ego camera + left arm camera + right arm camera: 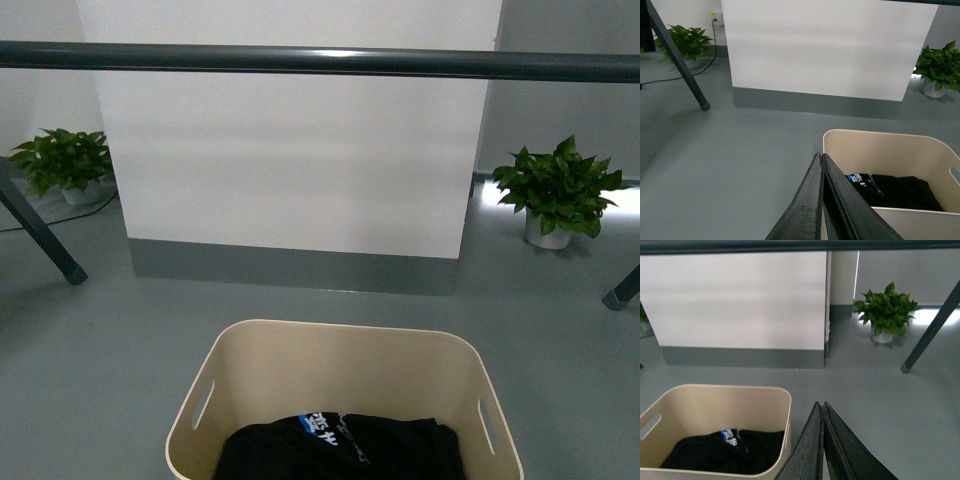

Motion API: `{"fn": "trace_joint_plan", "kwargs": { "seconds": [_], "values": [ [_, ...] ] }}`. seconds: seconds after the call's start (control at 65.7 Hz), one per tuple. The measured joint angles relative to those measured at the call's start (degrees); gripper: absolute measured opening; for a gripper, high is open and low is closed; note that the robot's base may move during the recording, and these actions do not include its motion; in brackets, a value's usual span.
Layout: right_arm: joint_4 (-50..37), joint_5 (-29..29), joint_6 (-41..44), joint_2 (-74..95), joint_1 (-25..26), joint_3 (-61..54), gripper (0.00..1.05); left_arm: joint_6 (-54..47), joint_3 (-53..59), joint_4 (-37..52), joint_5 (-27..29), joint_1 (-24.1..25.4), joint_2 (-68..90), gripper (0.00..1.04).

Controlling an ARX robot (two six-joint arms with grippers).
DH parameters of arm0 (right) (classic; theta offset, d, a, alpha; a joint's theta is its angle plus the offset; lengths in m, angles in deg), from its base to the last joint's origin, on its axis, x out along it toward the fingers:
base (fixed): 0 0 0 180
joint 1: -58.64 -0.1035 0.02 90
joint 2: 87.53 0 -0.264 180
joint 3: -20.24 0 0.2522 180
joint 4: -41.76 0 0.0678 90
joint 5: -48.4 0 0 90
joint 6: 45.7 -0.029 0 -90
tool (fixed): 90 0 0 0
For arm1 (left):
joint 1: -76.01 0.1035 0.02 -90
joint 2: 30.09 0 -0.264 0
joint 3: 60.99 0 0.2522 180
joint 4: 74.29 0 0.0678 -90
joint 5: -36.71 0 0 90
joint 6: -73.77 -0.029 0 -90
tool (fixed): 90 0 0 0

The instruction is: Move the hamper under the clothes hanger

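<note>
hamper (345, 385) at 6 o'clock, long axis 9–3, parallel to rack bar (320, 60) | holds black clothes (340, 448) | left gripper (821, 161) fingers together | right gripper (820, 407) fingers together

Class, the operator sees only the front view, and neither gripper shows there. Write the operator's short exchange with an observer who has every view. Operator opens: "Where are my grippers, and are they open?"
Observer: The left gripper is shut, empty, just outside the hamper, near its corner.
Operator: And the right one?
Observer: The right gripper is shut too, beside the hamper's other side, over bare floor.
Operator: Anything on the far wall I can't see?
Observer: In the left wrist view a wall socket sits above the plant, with a black cable running down from it.
</note>
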Motion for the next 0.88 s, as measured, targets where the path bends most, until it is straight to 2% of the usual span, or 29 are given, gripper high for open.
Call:
{"fn": "trace_joint_plan", "kwargs": {
  "seconds": [0.091, 0.396, 0.441, 0.502, 0.624, 0.654, 0.7, 0.883],
  "values": [
    [7.3, 0.0, 0.0, -5.6, 0.0, 0.0, 0.02, 0.0, 0.0, 0.0, 0.0, 0.0, -0.1, 0.03],
    [8.0, 0.0, 0.0, -7.9, 0.0, 0.0, 0.02, 0.0, 0.0, -0.1, 0.0, 0.0, -0.1, 0.03],
    [8.0, 0.0, 0.0, -7.9, 0.0, 0.0, 0.02, 0.0, 0.0, -0.1, 0.0, 0.0, -0.1, 0.07],
    [8.0, 0.0, 0.1, -7.9, 0.0, 0.0, 0.05, 0.0, 0.0, -0.1, 0.0, 0.0, -0.1, 0.23],
    [8.0, 0.0, 0.1, -7.9, 0.0, 0.0, 0.33, 0.0, 0.0, -0.1, 0.0, 0.0, -0.1, 0.51],
    [8.0, 0.0, 0.1, -7.9, 0.0, 0.0, 0.42, 0.0, 0.0, -0.1, 0.0, 0.0, -0.1, 0.61],
    [8.0, 0.0, 0.1, -7.9, 0.0, 0.0, 0.47, 0.0, 0.0, -0.1, 0.0, 0.0, -0.1, 0.66],
    [8.0, 0.0, 0.1, -7.9, 0.0, 0.0, 0.75, 0.0, 0.0, -0.1, 0.0, 0.0, -0.1, 0.94]
  ]
}}
